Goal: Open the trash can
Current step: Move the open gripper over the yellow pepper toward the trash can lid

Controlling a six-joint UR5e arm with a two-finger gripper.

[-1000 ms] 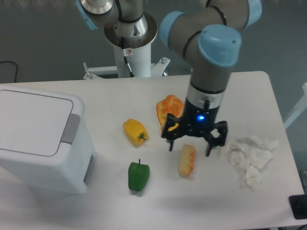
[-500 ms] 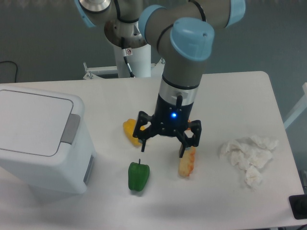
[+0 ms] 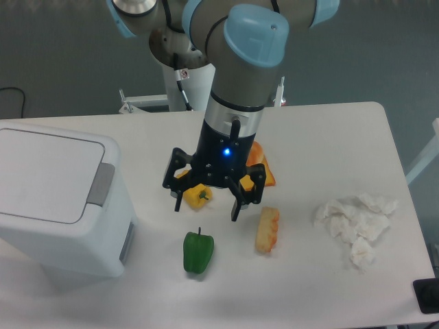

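The trash can [image 3: 58, 199] is white plastic, smooth with a soft sheen; its latch strip [image 3: 101, 184] is matt grey plastic. The surface [image 3: 343, 130] is white, smooth and matt. The hand [image 3: 206, 205] is black, matt, with hard-looking fingers. The arm above it shows brushed grey metal tubing [image 3: 236, 103] and smooth light-blue plastic joint caps [image 3: 257, 38]. The green pepper [image 3: 198, 251] has a glossy, waxy skin, as does the yellow pepper [image 3: 197, 196]. The crumpled white wad [image 3: 355, 219] looks like rough, creased paper tissue.
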